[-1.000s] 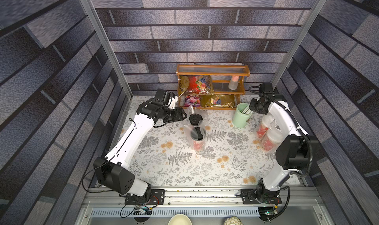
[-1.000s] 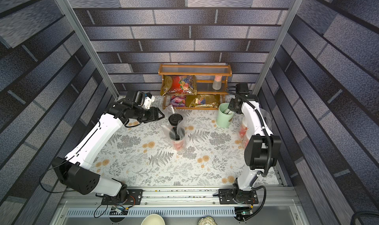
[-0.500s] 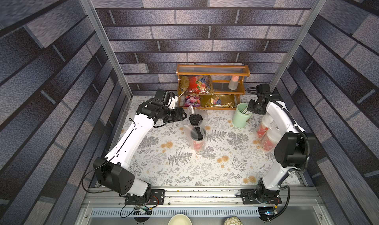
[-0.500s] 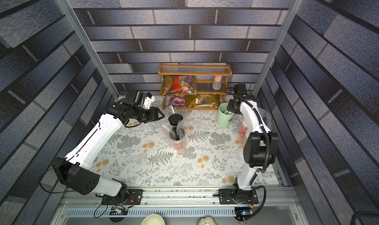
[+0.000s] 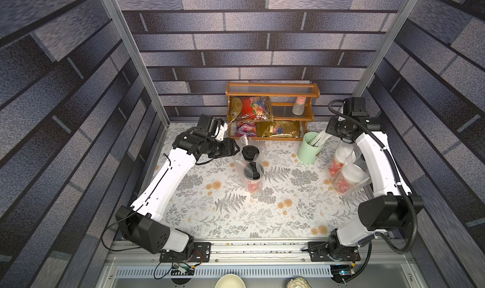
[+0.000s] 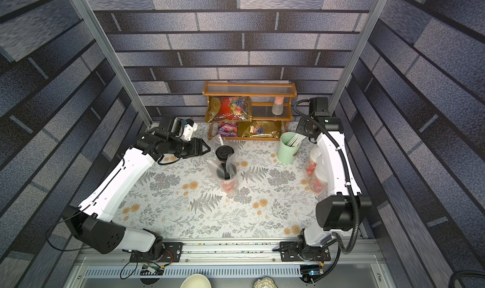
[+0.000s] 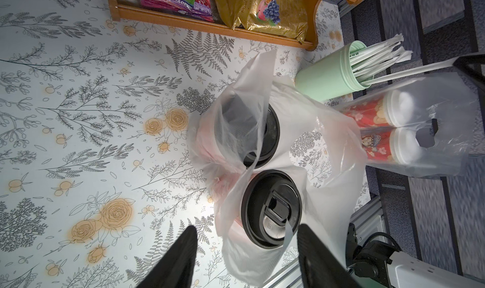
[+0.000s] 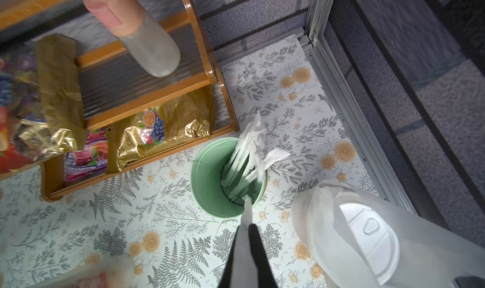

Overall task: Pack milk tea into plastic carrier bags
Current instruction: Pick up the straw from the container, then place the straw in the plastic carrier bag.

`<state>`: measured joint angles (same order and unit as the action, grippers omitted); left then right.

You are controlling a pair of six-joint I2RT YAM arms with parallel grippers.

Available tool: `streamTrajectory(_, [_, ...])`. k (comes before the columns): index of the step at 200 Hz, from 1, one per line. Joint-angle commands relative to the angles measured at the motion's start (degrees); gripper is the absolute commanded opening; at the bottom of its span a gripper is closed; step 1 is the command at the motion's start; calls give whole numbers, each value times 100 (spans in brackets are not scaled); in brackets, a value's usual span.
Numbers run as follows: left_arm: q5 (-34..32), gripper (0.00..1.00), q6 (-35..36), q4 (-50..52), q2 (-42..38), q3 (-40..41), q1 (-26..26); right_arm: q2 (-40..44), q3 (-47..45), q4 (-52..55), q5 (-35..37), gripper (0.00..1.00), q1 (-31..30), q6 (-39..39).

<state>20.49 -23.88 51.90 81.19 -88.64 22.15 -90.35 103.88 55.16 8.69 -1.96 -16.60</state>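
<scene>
A flower-printed table cloth (image 5: 210,221) carries a brown wooden two-tier rack (image 5: 273,88) at the back. At mid-table a thin clear plastic carrier bag (image 5: 240,166) stands with two red paper cups with black lids (image 5: 250,153) inside. A second clear bag (image 5: 350,166), holding two white-lidded red cups (image 7: 399,105), sits at the right edge against the right arm. The left gripper (image 7: 246,226) hangs just beside the middle bag, jaws apart. A pale green cup (image 5: 309,149) stands before the rack; above it the right gripper (image 8: 248,229) is pinched on one white paper-wrapped straw (image 8: 246,210).
</scene>
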Motion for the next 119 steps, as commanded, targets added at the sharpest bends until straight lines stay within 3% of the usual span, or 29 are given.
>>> streamTrajectory(1, [-299, 64, -106, 350, -433, -74, 65, 318, 557, 625, 54, 5, -283, 124])
streamTrajectory(57, [-921, 66, -566, 839, -774, 154, 533, 695, 1725, 1411, -632, 4, -1274, 11])
streamTrajectory(119, [-1216, 74, -1080, 566, -559, 365, 1058, 868, 2073, 1305, -1503, 2, -2946, -517])
